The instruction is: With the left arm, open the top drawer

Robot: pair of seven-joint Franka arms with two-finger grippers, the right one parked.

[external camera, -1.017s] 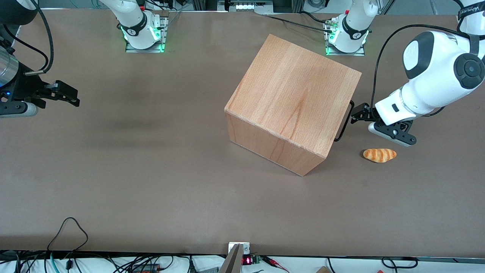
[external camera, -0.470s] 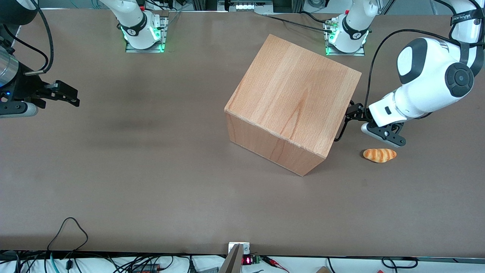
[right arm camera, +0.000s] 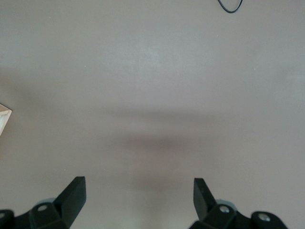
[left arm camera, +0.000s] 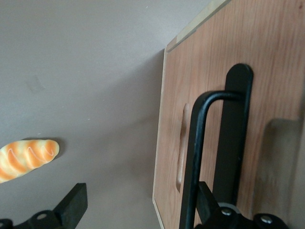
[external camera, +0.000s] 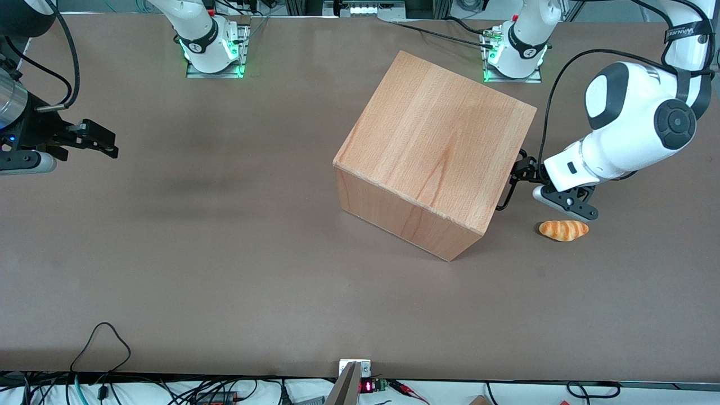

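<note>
Your claw [external camera: 520, 171] sits at the cube's [external camera: 433, 152] drawer [left arm camera: 209, 95] front, fingers spread wide. One finger [left arm camera: 207, 202] is against the black handle [left arm camera: 195, 157], the bar lying between the two; the other finger [left arm camera: 71, 205] hangs over bare table [external camera: 225, 253]. The drawer looks closed. A bread roll [external camera: 563, 229] lies near the claw, closer to the front camera.

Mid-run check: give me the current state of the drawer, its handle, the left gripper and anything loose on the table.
top drawer: shut, front flush with the wooden casing.
black bar handle: between the open jaws, not yet clamped.
left gripper: open, at the drawer front, straddling the handle.
bread roll: lying on the table, beside the casing, untouched.
</note>
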